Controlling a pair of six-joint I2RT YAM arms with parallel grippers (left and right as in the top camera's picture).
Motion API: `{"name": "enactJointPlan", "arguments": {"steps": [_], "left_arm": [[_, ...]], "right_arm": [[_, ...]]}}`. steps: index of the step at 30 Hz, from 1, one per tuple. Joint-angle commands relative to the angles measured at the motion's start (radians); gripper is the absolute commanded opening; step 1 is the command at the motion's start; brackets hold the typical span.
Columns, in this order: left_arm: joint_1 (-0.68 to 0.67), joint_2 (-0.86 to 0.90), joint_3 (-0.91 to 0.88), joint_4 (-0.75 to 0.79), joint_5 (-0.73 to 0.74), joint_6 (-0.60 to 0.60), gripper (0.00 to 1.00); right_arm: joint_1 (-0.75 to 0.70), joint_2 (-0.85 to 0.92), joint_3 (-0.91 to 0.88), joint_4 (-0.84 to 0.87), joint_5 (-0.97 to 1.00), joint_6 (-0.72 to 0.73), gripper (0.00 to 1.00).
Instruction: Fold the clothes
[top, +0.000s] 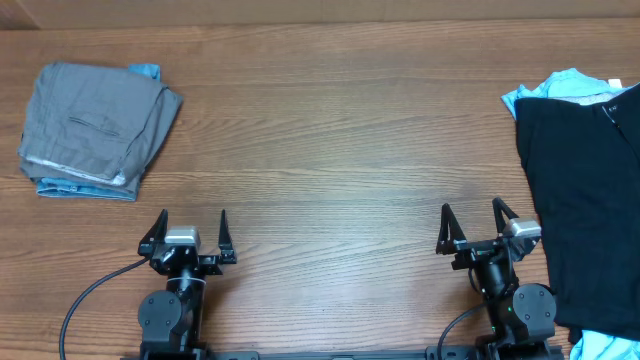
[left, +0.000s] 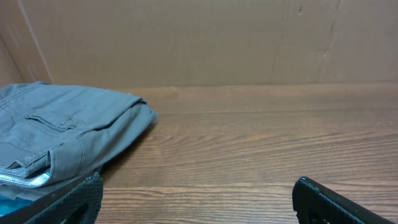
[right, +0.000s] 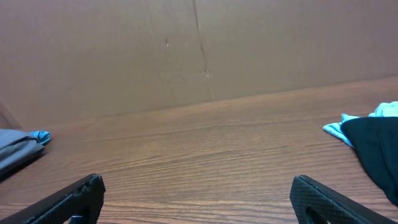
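Folded grey shorts (top: 95, 118) lie at the table's far left on top of a light-blue garment (top: 75, 187); the shorts also show in the left wrist view (left: 62, 127). A black garment (top: 585, 190) lies spread at the right edge over a light-blue garment (top: 560, 85); both show in the right wrist view, the black one (right: 376, 149) and the blue one (right: 339, 127). My left gripper (top: 192, 222) is open and empty near the front edge, below the shorts. My right gripper (top: 472, 215) is open and empty, just left of the black garment.
The wooden table (top: 330, 150) runs between the two piles. A brown cardboard wall (left: 205, 40) stands behind the table. A bit of light-blue fabric (top: 605, 345) shows at the front right corner.
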Motion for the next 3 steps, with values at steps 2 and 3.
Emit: {"name": "enactJointPlan", "arguments": {"steps": [2,3], "left_arm": [[0.006,-0.011,-0.004,0.003,-0.010,0.016,1.00],[0.005,-0.011,-0.004,0.003,-0.010,0.016,1.00]], "right_arm": [[-0.003,-0.007,-0.011,0.006,0.013,0.001,1.00],[-0.003,-0.007,-0.011,0.006,0.013,0.001,1.00]]}}
